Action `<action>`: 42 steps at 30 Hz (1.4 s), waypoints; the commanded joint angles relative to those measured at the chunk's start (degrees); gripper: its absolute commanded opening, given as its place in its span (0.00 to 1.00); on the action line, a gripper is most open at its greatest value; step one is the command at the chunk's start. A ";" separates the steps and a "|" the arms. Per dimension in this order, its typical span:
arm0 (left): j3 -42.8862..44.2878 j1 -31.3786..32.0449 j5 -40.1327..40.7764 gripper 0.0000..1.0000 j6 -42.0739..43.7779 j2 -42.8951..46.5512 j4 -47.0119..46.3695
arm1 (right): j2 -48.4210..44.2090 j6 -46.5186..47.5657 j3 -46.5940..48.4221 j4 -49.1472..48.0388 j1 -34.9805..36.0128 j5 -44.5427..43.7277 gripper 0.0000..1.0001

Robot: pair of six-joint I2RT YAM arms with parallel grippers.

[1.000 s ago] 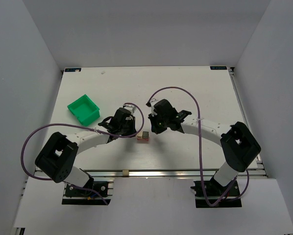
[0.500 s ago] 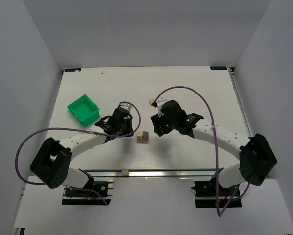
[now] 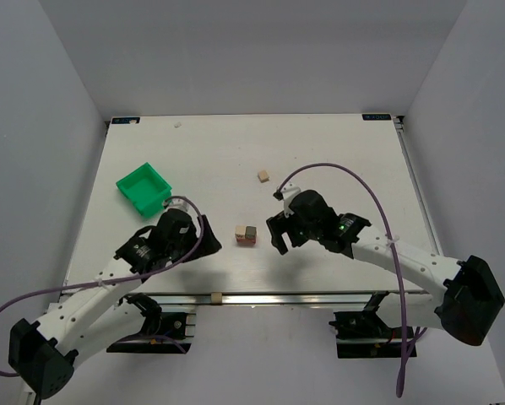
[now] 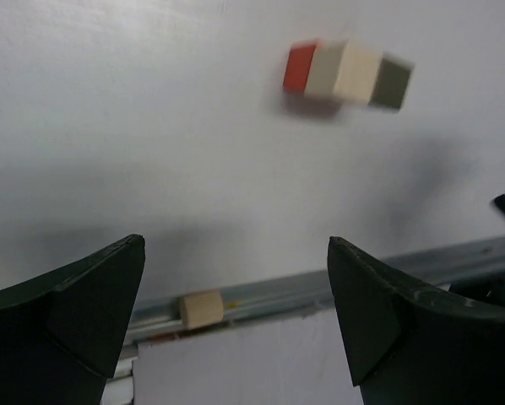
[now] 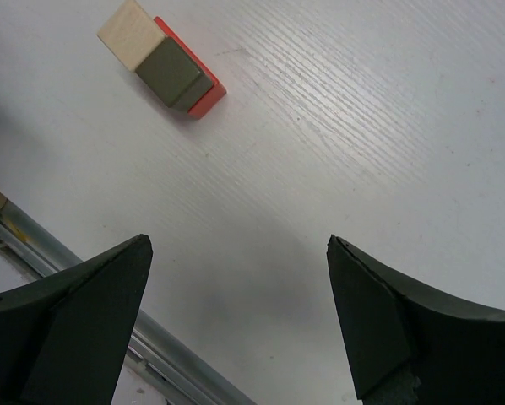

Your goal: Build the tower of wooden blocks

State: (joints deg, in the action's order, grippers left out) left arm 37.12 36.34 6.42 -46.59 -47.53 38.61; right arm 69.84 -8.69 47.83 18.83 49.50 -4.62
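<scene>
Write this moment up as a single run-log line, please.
left hand: open, empty | right hand: open, empty | wood block tower: between hands, touching neither | loose beige cube: farther back, not stacked

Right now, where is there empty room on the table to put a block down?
The far strip beyond the green bin and the loose beige block is bare, and so is the far right corner. It is crowded around the block tower, flanked by the left gripper and right gripper.
</scene>
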 commanded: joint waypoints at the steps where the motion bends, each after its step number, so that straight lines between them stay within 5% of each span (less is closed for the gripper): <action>1: -5.72 1.10 -15.26 0.98 -1.75 -4.49 2.35 | -2.69 -2.38 -1.51 -1.07 -0.19 -1.61 0.89; 9: -6.97 6.98 -14.68 0.92 -7.71 -5.83 8.32 | -4.89 -3.62 -5.03 -3.01 -0.28 -2.93 0.89; 13: -10.75 10.15 -17.22 0.90 -12.12 -5.82 4.03 | -4.28 -3.53 -5.29 -2.75 -0.28 -3.99 0.89; 21: -6.63 16.13 -10.11 0.80 -13.62 -15.75 3.59 | -4.27 -4.06 -6.17 -2.92 -0.45 -4.87 0.89; 31: -5.22 19.03 -5.36 0.56 -15.37 -20.85 0.06 | -6.30 -5.11 -6.88 -2.22 -0.54 -5.66 0.89; 34: -4.08 20.17 -5.10 0.30 -14.50 -21.64 0.24 | -7.09 -4.93 -7.40 -2.31 -0.54 -4.96 0.89; 39: -1.80 20.62 -5.36 0.08 -10.99 -17.17 -1.08 | -8.66 0.15 -7.84 -3.45 -0.28 1.01 0.89; 42: -0.83 20.44 -6.06 0.07 -7.82 -11.74 -4.15 | -10.77 5.60 -8.98 -5.64 -0.19 8.65 0.89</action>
State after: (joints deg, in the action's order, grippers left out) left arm 33.32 56.73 -0.34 -57.87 -64.82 38.52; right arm 61.91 -8.56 39.57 16.93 49.15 -3.53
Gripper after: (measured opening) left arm 0.441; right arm 0.895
